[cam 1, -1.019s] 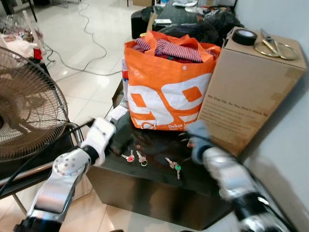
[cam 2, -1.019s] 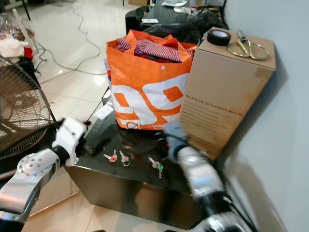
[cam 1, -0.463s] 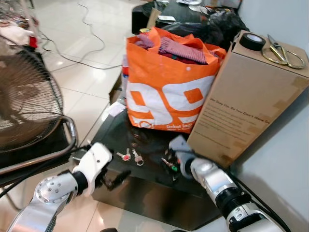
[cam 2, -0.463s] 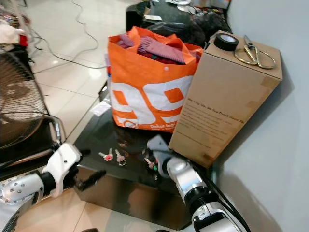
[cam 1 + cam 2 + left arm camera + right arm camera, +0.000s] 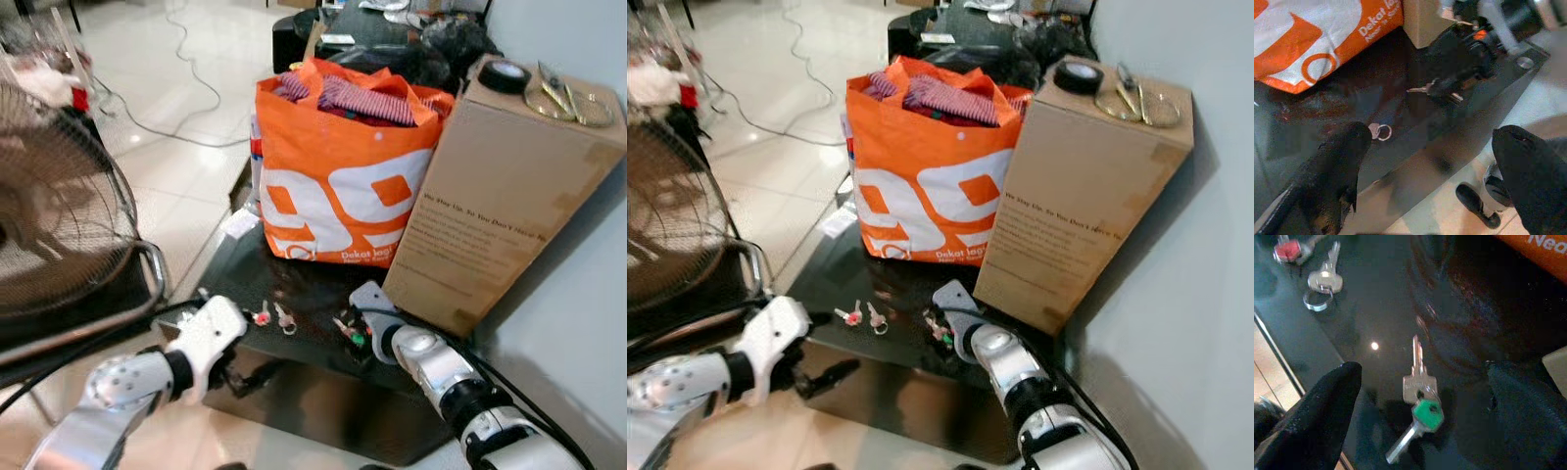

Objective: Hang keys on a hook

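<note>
Head pair looks forward and down on the black counter (image 5: pixel 294 338) from above; each wrist camera sits close over it; both share the green-capped keys (image 5: pixel 1420 404).

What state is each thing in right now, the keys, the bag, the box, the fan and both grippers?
Green-capped keys: lying flat on the black table, between the right gripper's open fingers.
Red-capped keys: flat on the table, untouched.
Orange bag: upright, open, stuffed with clothes.
Cardboard box: upright, tape roll and scissors on top.
Fan: whether spinning, cannot tell.
Right gripper: open, over the keys.
Left gripper: open, at the table's edge.
</note>
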You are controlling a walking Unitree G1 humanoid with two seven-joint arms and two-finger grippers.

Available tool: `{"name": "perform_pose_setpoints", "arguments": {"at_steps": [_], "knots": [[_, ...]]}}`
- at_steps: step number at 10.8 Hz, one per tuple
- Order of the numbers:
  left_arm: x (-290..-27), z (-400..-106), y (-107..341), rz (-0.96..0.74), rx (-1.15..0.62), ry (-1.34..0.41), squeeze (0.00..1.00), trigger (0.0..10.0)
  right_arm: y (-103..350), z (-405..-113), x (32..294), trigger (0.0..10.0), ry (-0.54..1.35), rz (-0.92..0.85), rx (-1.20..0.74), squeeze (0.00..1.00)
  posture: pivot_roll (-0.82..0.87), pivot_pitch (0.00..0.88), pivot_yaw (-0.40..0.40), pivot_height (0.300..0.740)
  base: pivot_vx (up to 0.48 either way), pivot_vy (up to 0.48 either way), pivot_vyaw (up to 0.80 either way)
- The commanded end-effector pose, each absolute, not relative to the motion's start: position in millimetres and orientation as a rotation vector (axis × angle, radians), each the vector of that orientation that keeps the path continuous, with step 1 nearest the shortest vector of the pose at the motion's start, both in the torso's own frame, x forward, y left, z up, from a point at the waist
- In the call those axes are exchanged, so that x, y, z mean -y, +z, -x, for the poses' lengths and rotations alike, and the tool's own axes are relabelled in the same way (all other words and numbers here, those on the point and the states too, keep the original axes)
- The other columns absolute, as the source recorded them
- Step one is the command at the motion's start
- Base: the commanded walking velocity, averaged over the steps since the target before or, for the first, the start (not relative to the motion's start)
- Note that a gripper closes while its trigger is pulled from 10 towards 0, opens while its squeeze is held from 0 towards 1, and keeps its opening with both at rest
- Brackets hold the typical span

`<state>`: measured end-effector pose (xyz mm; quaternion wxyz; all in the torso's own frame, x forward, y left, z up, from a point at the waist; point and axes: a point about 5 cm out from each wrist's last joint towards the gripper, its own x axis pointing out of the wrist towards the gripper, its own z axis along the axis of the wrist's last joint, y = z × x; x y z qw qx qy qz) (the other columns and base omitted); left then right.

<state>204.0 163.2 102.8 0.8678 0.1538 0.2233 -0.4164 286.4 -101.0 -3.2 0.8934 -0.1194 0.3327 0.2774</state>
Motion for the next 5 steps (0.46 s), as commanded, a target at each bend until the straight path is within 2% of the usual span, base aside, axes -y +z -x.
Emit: {"name": "perform_pose_setpoints", "arguments": {"at_steps": [1,3,5], "knots": [[-160.6,-205.0,103.4,-0.319,-0.472,-0.897,0.37,10.0,-1.7,-286.5,101.8,10.0,0.555,0.213,-0.664,0.00,-0.06,0.000,-0.002,0.740,0.000,0.000,0.00],[-156.2,-208.6,105.5,-0.331,-0.465,-0.949,0.37,10.0,-3.6,-281.1,102.3,10.0,0.520,0.178,-0.624,0.00,-0.09,0.009,0.065,0.740,0.000,0.000,0.00],[-154.0,-207.0,106.5,-0.339,-0.476,-0.984,0.38,10.0,-4.9,-279.6,104.7,10.0,0.487,0.181,-0.612,0.00,-0.09,0.038,0.078,0.740,0.000,0.000,0.00]]}}
